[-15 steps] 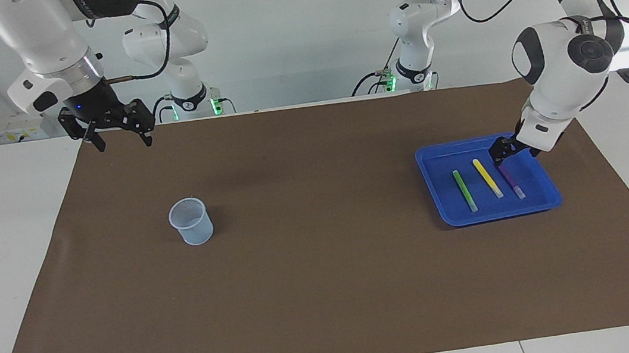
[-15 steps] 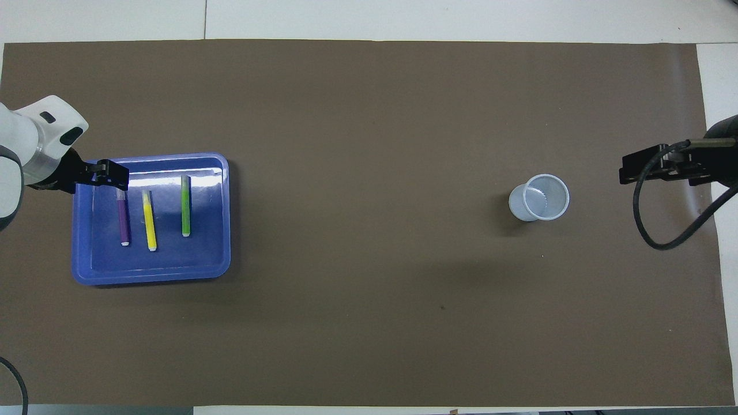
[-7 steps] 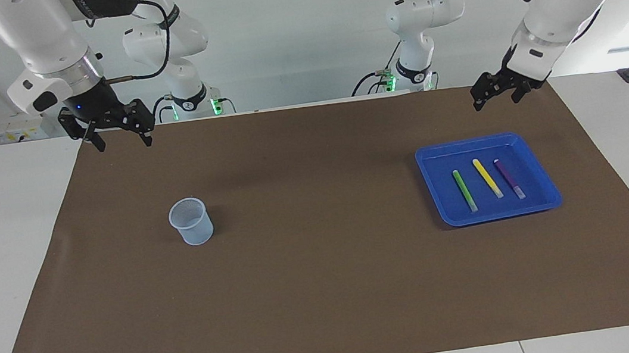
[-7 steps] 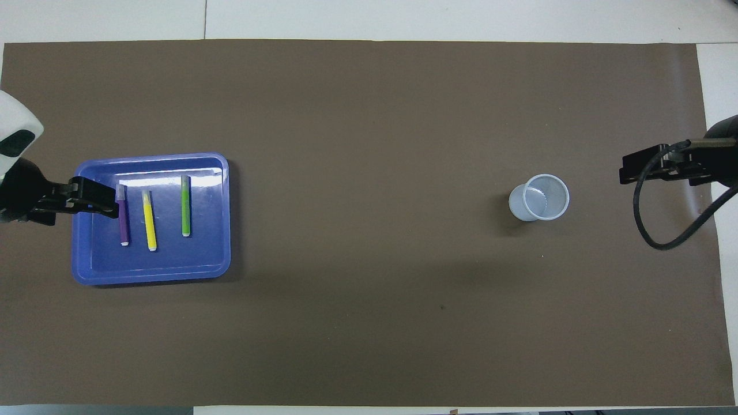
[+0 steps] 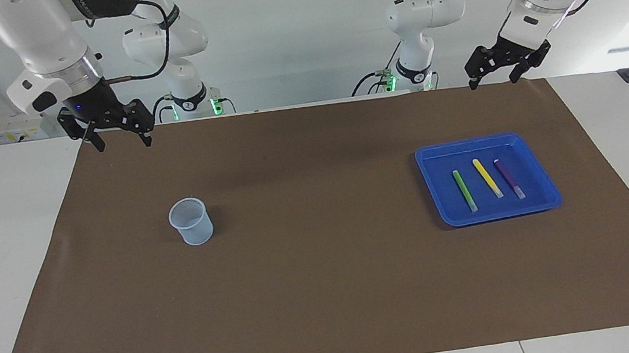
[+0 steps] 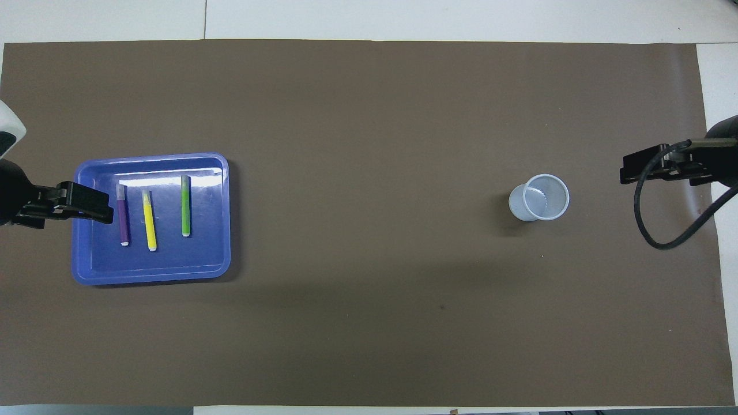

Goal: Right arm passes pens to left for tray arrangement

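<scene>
The blue tray (image 5: pixel 499 211) (image 6: pixel 150 276) lies on the brown mat toward the left arm's end. In it, side by side and apart, lie three pens: green (image 5: pixel 464 190) (image 6: pixel 185 206), yellow (image 5: pixel 487 178) (image 6: pixel 149 221) and purple (image 5: pixel 510 179) (image 6: pixel 123 222). My left gripper (image 5: pixel 492 81) (image 6: pixel 106 208) hangs open and empty, high up over the tray's outer rim and touching nothing. My right gripper (image 5: pixel 124 143) (image 6: pixel 624 174), blue light on its wrist, waits open and empty above the mat's edge at the right arm's end.
A small translucent pale-blue cup (image 5: pixel 192 221) (image 6: pixel 539 199) stands upright on the mat toward the right arm's end. A black cable (image 6: pixel 663 230) loops down from the right wrist. The brown mat (image 5: pixel 329 294) covers most of the white table.
My left gripper has lifted out of the tray, away from the purple pen, and risen high; the purple pen stays lying there. The right arm has not moved.
</scene>
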`<act>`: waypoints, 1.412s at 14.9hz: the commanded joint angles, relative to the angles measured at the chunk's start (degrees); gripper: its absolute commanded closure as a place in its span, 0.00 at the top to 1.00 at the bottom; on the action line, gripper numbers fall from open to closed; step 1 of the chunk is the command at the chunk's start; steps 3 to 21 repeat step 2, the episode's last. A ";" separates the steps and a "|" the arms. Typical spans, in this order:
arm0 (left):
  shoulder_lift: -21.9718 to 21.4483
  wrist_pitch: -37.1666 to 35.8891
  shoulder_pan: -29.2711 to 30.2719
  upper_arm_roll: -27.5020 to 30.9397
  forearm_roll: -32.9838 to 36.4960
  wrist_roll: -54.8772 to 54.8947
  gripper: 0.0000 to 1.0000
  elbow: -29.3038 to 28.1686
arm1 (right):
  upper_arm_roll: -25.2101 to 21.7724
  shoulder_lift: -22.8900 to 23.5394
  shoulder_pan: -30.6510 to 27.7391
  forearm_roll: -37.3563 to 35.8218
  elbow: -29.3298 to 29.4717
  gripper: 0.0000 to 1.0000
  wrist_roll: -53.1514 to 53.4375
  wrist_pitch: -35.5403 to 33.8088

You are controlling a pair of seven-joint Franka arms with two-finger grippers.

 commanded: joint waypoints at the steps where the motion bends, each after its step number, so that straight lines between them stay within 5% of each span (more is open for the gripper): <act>1: 0.66 -0.67 -1.03 1.18 -0.18 0.32 1.00 1.28 | -0.04 -0.01 -0.39 0.03 0.15 1.00 -0.22 -1.13; 21: 0.66 -0.75 -1.03 1.18 -0.18 0.32 1.00 1.28 | -0.04 -0.01 -0.39 0.12 0.15 1.00 -0.22 -1.13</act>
